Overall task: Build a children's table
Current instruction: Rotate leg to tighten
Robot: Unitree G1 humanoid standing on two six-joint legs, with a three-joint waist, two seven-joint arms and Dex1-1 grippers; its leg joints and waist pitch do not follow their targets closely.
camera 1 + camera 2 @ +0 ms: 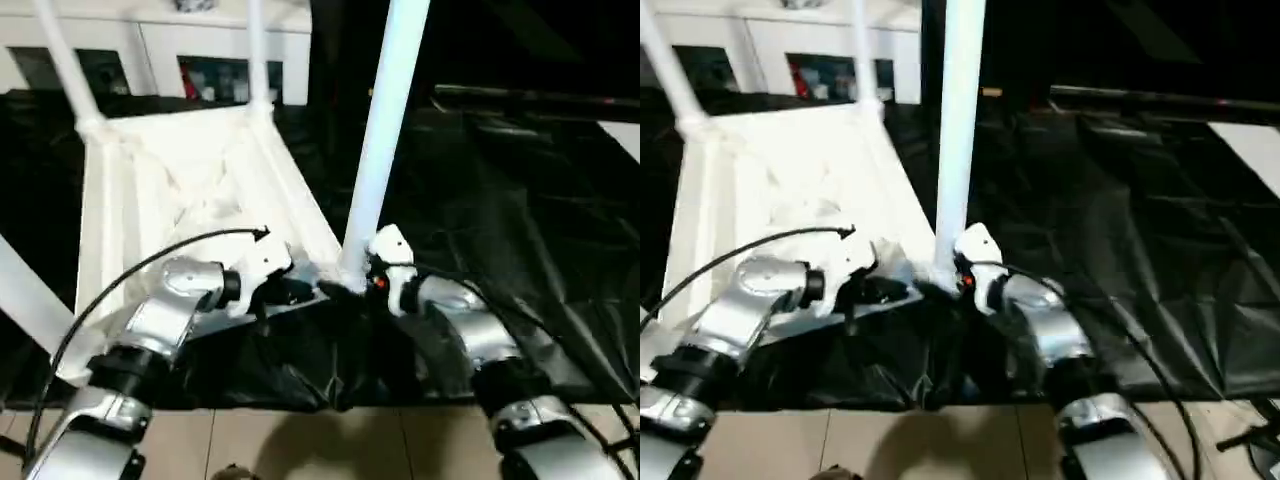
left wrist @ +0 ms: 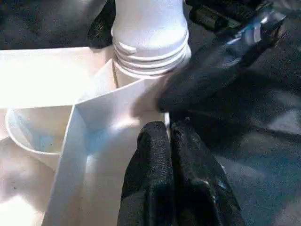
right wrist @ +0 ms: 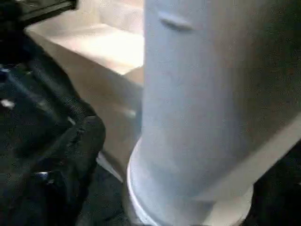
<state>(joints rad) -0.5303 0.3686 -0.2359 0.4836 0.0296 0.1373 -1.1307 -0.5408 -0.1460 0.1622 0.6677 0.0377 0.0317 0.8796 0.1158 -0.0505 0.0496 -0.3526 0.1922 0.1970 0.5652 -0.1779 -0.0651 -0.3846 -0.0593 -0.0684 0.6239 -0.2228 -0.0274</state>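
The children's table (image 1: pixel 200 190) lies upside down on black sheeting (image 1: pixel 520 260), its long axis running near to far, legs pointing up. The left gripper (image 2: pixel 164 141), fingers clenched, rests against the near rim. The right gripper (image 1: pixel 362 278), fingers released, flanks the near-right leg (image 1: pixel 385 120).

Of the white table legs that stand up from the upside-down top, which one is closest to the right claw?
The leg at the near right corner. Its base sits right beside the right claw; the other legs rise from the far corners and the left side.
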